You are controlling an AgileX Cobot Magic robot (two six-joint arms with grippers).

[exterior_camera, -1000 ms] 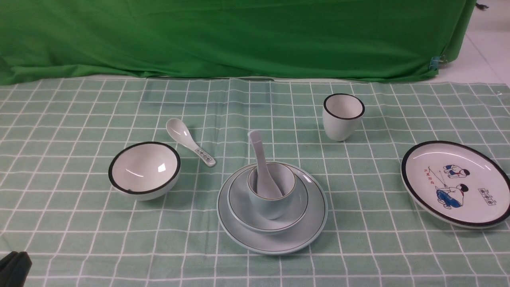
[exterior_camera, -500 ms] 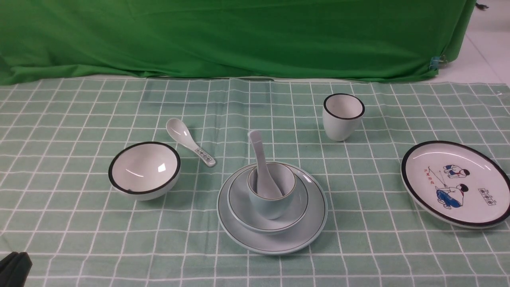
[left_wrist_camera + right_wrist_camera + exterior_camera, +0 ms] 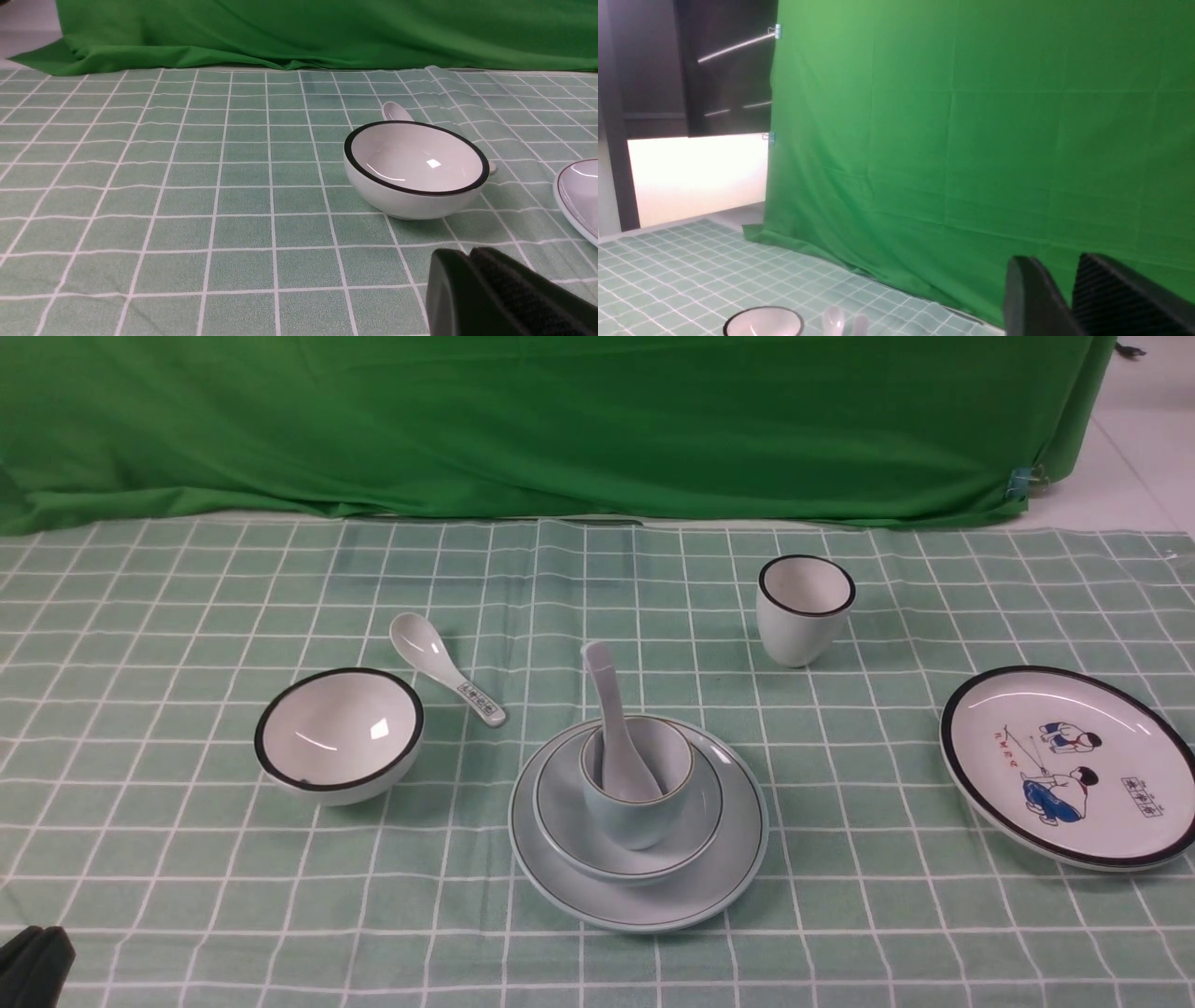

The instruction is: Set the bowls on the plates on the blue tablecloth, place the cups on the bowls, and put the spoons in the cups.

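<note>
Glossy black-rimmed plate bears cartoon figures, writing unreadable; left gripper pinched together, right gripper narrowly parted, both empty.

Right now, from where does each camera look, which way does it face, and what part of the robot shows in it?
Front view: between the arms, facing forward over the blue tablecloth; the shut left gripper shows at the corner.
Left wrist view: low, facing the white bowl; its shut fingertips show.
Right wrist view: raised, facing the green backdrop; the right gripper shows, slightly parted.
Shared: all three show the white bowl.
</note>
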